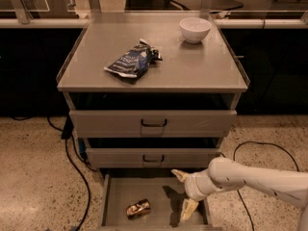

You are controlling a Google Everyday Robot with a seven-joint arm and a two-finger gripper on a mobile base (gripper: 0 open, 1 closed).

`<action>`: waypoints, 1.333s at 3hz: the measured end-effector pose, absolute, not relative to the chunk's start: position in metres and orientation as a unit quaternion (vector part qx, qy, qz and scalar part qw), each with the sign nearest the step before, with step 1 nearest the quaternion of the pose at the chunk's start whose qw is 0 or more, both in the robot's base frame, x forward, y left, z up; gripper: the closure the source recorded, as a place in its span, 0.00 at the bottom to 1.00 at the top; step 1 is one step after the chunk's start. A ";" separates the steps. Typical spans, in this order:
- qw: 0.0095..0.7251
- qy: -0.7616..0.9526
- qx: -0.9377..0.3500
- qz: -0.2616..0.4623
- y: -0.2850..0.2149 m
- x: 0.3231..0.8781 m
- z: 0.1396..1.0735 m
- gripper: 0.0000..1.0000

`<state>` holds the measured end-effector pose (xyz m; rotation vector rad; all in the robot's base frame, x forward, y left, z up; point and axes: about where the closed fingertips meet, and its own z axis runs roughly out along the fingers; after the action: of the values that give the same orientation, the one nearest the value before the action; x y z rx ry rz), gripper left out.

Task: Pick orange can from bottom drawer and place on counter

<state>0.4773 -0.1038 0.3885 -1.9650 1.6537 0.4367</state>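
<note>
End effector (185, 192) spread wide over bottom drawer (120, 192), right of orange can (138, 209).

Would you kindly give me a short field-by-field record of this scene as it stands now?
orange can: lying on its side, left of centre in the drawer tray
bottom drawer: pulled open
claw: open, over the drawer's right part, to the right of the can and not touching it
counter: holds a snack bag and a white bowl; no can on it
upper drawers: both shut
task stage: can not yet grasped
</note>
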 end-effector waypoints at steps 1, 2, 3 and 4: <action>0.282 0.586 -0.739 0.177 -0.073 0.493 0.362 0.00; 0.297 0.563 -0.746 0.198 -0.042 0.507 0.340 0.00; 0.308 0.543 -0.749 0.223 -0.011 0.513 0.319 0.00; 0.308 0.526 -0.750 0.256 0.017 0.506 0.301 0.00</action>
<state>0.5060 0.0175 0.3010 -1.9832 1.3906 0.6763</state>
